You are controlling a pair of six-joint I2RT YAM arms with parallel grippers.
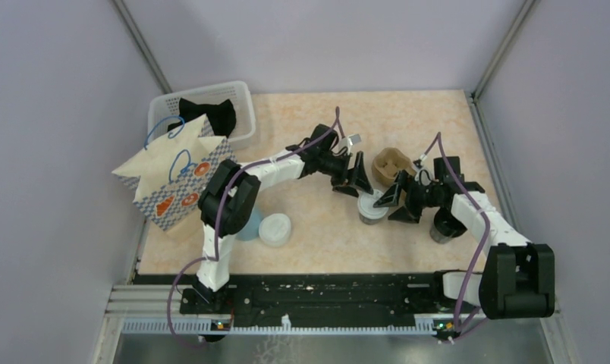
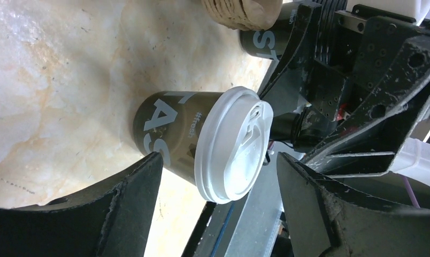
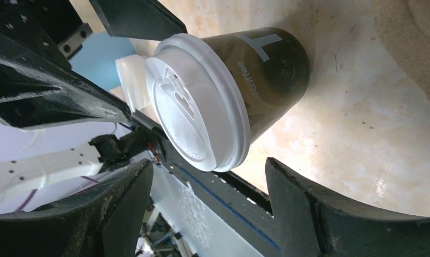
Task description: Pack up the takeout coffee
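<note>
Between the left pincer (image 2: pixel 219 159) and right pincer (image 3: pixel 207 165), both spread wide and holding nothing, the takeout coffee (image 1: pixel 373 206) stands upright on the tabletop (image 1: pixel 317 227). Crowded quarters: I reckon one arm clipping the lid (image 3: pixel 194 107) tips it.

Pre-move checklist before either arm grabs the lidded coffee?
1. Lid seated on takeout coffee: ok.
2. Coffee upright on table: ok.
3. Left gripper open: ok.
4. Right gripper open: ok.
5. Only one arm at the coffee: not ok, both grippers flank it.
6. Paper bag mouth open for packing: cannot tell.
</note>
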